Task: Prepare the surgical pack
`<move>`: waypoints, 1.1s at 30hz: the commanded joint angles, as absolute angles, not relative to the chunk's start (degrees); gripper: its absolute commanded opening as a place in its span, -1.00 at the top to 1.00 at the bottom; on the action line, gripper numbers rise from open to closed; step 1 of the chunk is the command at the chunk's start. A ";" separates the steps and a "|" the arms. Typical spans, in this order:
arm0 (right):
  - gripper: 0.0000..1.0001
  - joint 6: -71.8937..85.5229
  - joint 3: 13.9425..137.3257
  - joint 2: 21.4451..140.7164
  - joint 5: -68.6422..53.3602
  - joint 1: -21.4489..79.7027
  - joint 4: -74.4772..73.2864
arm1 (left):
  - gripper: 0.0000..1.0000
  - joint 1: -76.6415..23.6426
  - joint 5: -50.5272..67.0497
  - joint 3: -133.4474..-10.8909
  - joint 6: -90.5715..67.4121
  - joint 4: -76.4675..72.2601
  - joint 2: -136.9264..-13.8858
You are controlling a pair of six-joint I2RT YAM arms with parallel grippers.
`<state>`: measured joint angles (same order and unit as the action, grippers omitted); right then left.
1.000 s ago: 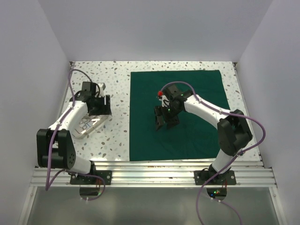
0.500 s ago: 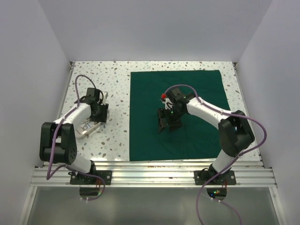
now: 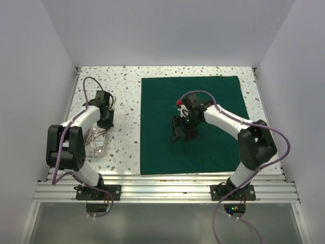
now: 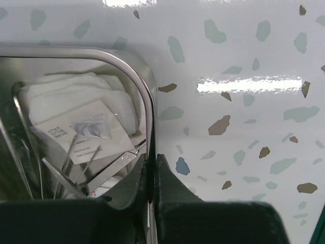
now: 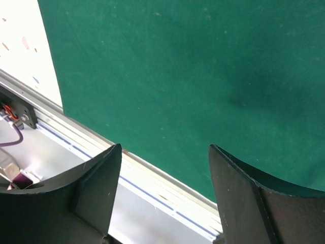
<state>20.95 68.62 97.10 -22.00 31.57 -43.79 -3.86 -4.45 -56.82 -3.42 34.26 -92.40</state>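
Steel tray (image 4: 149,117), right rim: pinched between pads of left tool (image 4: 152,170), shut from wide open within last second. Also swung since then, long side now toward near edge. Meaning: grip secured, ready for drag toward surgical pack (image 3: 213,101). Pack spread flat on right half of tabletop (image 3: 127,147). Right tool (image 3: 182,131) agape, empty, low over pack's middle, likely in way of incoming tray. Inside tray: gauze (image 4: 76,96), paper packet (image 4: 81,129), loose instruments (image 4: 76,170). Spill risk on tilt.
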 commanded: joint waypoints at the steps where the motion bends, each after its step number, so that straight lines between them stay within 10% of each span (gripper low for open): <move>1: -0.46 20.65 69.26 93.96 -21.71 30.67 -42.63 | 1.00 -4.83 -5.71 -63.09 -3.51 37.60 -92.46; 22: -0.46 25.93 67.59 90.01 -24.44 8.54 -44.91 | 1.00 -45.43 -15.81 -116.85 -6.24 59.49 -125.49; 33: -0.43 23.29 60.12 89.73 -23.82 0.18 -44.83 | 0.98 -50.80 -11.43 -120.94 -6.59 57.92 -133.77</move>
